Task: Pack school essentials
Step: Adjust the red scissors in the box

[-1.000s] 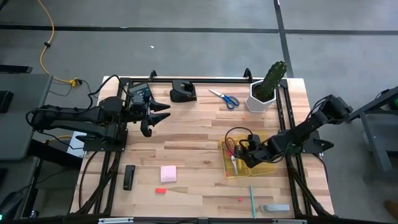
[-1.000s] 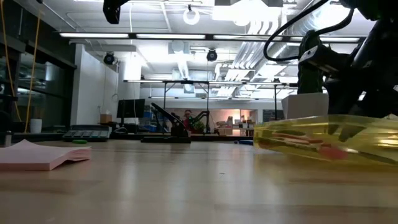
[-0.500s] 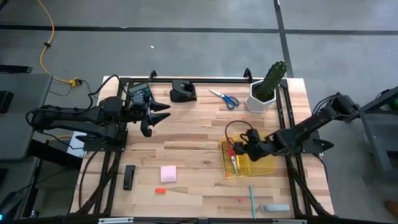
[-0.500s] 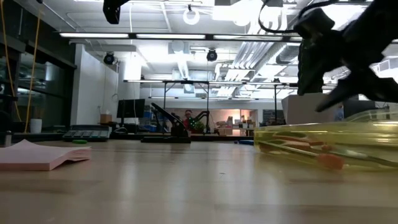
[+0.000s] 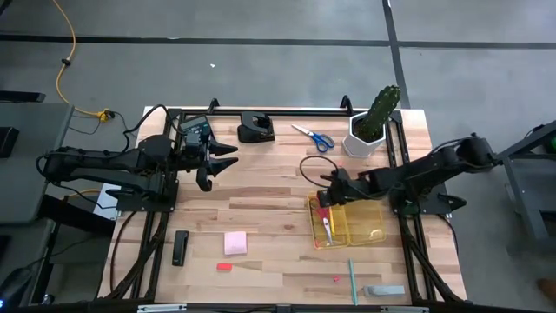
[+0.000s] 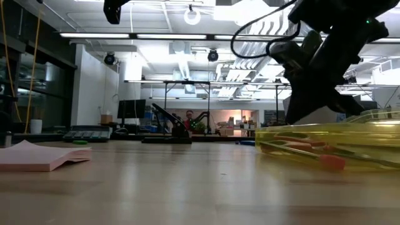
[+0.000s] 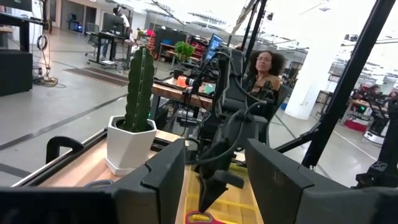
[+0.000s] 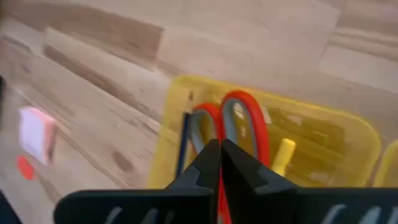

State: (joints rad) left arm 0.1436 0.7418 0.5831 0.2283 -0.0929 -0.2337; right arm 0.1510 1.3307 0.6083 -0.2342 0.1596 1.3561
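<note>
My right gripper point(image 5: 325, 196) is shut and empty, just above the far-left corner of the clear yellow tray point(image 5: 365, 233); the right wrist view point(image 8: 219, 163) shows it over the tray too. In the tray lie red-handled scissors point(image 8: 245, 124), a yellow pen point(image 8: 283, 152) and a dark pen point(image 8: 181, 142). Blue-handled scissors point(image 5: 314, 136) lie flat near the far edge. The pink sticky pad point(image 5: 234, 243), a red bit point(image 5: 224, 266), a tiny red bit point(image 5: 335, 280) and a teal pen point(image 5: 353, 280) lie on the near part of the table. My left gripper point(image 5: 224, 162) is open and waits at the far left.
A green cactus in a white pot point(image 5: 372, 123) stands at the far right. A black holder point(image 5: 255, 129) sits at the far edge, a black bar point(image 5: 180, 248) at the near left, a grey piece point(image 5: 384, 290) at the near right. A person sits beyond the table point(image 7: 264, 65).
My right gripper has risen out of the tray and gone toward the table's far-left, from over the tray's middle to its far-left corner. The tray, tipped up on one side a second ago, now lies flat on the table.
</note>
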